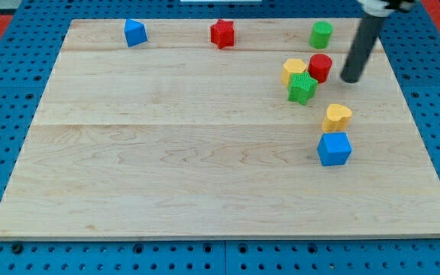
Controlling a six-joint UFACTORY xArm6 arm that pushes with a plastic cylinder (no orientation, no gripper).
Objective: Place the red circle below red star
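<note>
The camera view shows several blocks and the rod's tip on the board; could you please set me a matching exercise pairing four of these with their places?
Things:
1. red star
2. red circle
3. blue cube
4. my tip

Places:
A. lowest block in the view, just below the yellow heart
B. just to the view's right of the red circle, apart from it
C. near the board's top edge, around its middle
D. touching the yellow hexagon, above the green star

Pairs: 1-C, 2-D, 3-A, 4-B
</note>
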